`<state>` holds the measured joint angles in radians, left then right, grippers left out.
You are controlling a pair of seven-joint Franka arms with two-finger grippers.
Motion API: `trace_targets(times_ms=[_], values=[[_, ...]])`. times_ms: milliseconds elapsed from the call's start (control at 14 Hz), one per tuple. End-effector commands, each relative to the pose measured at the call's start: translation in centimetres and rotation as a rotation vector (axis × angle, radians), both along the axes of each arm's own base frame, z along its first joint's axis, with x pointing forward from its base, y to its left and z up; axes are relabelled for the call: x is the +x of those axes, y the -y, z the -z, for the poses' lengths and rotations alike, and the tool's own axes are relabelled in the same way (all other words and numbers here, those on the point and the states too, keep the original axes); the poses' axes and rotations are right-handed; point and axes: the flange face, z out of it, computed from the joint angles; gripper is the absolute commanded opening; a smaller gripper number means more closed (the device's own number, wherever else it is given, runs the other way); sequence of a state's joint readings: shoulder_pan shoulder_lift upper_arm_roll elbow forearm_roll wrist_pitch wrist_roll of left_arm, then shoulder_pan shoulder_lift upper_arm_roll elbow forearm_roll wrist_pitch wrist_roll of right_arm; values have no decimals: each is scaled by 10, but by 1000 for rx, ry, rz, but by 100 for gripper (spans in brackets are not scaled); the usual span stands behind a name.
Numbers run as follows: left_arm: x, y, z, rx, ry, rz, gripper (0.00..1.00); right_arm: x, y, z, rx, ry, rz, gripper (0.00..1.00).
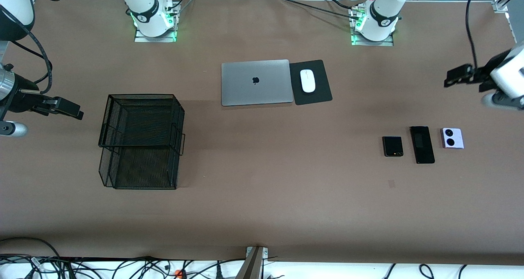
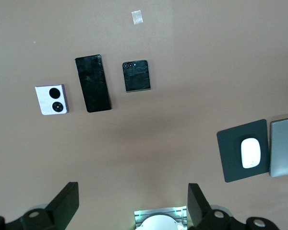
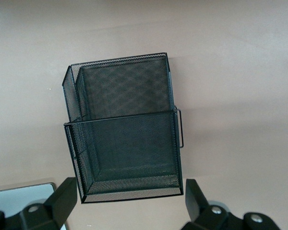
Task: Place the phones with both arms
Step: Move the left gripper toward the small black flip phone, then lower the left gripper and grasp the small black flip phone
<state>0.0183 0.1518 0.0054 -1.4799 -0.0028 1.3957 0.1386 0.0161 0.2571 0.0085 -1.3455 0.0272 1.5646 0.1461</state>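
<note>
I see three phones lying flat in a row on the table, toward the left arm's end, close beside each other but not touching. The small black flip phone (image 1: 392,146) (image 2: 136,75) is squarish and closed, the long slim black slab (image 1: 422,144) (image 2: 92,83) lies in the middle, and the pale lilac one (image 1: 452,138) (image 2: 52,99), with two black circles, is the last toward the left arm's end.

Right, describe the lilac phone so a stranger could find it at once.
Look toward the left arm's end of the table, where three phones lie in a row. The lilac phone is the end one, beside the long black slab. Only it is pale, with two black circles.
</note>
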Motion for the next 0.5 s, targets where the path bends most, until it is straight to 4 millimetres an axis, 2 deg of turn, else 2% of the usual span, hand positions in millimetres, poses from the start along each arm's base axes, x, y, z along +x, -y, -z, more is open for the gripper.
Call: trace_targets(times_ms=[0,143,286,429], values=[[21,20,36,29,-22,68,100,-2,-1,-1,-2,-6,-5,100],[35,40,64,99,-35,114,100,-2,0,0,-2,-8,-5,100],[50,35,92,97,-29,113,100,-2,-1,0,0,-8,-5,100],[58,30,129,92,-14,122,100,-3,-1,1,0,-9,-5,100]])
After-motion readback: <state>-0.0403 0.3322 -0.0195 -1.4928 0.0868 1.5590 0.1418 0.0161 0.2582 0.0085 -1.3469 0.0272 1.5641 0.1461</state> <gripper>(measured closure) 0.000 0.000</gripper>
